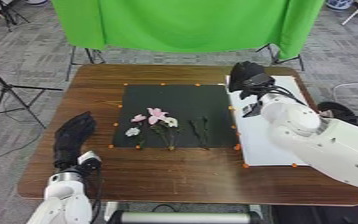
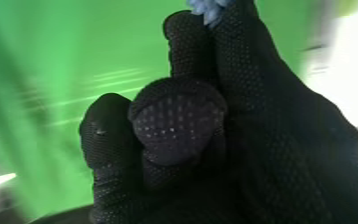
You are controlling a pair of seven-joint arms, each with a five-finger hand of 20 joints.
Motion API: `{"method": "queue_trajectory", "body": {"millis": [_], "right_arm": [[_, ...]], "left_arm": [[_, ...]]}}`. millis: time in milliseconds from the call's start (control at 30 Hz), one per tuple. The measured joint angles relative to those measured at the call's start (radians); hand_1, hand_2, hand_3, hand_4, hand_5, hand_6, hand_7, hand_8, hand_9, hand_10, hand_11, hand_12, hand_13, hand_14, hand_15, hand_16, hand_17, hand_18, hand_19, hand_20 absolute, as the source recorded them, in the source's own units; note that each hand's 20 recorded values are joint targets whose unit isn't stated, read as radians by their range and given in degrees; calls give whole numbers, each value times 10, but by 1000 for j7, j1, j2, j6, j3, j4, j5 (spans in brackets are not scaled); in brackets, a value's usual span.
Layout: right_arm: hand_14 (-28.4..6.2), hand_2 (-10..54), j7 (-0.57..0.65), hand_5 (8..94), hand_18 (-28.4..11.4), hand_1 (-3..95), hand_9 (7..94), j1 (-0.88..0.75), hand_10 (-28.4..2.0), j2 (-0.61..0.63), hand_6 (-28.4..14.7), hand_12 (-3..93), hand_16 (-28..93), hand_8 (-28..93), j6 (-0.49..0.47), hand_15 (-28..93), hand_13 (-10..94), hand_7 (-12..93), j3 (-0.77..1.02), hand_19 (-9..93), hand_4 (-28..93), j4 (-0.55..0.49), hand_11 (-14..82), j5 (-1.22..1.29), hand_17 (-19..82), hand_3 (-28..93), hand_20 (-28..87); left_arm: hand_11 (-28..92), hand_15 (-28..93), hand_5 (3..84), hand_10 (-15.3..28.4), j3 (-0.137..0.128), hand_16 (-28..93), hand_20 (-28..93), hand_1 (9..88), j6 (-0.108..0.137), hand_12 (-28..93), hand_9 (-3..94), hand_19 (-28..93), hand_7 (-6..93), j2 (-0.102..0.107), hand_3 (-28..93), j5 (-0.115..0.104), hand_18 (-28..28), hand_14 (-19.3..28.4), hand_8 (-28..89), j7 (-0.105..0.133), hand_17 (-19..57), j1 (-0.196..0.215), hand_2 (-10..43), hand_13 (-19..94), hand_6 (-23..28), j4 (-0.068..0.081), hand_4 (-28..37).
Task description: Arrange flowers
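Pink flower (image 1: 157,114), white flowers (image 1: 170,121), stems (image 1: 199,131) laid on dark mat (image 1: 180,95) | right robot hand (image 1: 246,77) curled round pale-blue bloom (image 2: 209,7), above white board (image 1: 266,150) | left robot hand (image 1: 75,131) loosely extended, empty | partway, I'd judge; blue bloom unplaced

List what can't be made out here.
- Right wrist view: the rest of the pale blue object, cut off by the picture's edge.
- Head view: part of the white rectangular board, hidden by the white right arm.
- Head view: whether the thin dark stems bear blooms; too small.
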Motion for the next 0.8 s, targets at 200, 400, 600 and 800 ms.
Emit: {"method": "queue_trajectory", "body": {"millis": [200,400,600,800], "right_arm": [[-13,-95,-108,784,-128,599,872,117,-93,-96,7,320,297,25,-82,585,914,214,-141,932,-234,9,46,11,620,666,474],[-14,-89,-193,774,-125,601,859,175,-94,-175,14,314,299,16,-198,596,900,223,-185,932,-240,18,39,-3,610,661,485],[-15,-84,-228,767,-127,605,857,174,-93,-196,21,314,295,10,-302,600,898,232,-172,932,-238,36,40,-15,607,651,489],[-15,-82,-214,764,-129,607,854,174,-91,-186,21,311,292,5,-302,601,897,236,-181,932,-238,66,38,-15,605,646,491]], "left_arm": [[252,244,518,118,5,-27,239,417,0,107,465,167,223,2,706,1,125,143,-22,-2,151,-2,97,395,15,-2,-163],[251,243,519,118,5,-28,239,416,-1,107,464,165,223,1,707,1,124,143,-24,-7,151,-2,97,394,15,-2,-163],[251,244,518,119,3,-27,239,417,-1,107,464,164,223,1,708,1,125,143,-23,-9,149,2,98,394,14,-5,-165],[251,243,518,118,-2,-27,238,417,-1,107,464,164,223,1,707,0,125,143,-23,-11,148,10,99,394,14,-9,-165]]}}
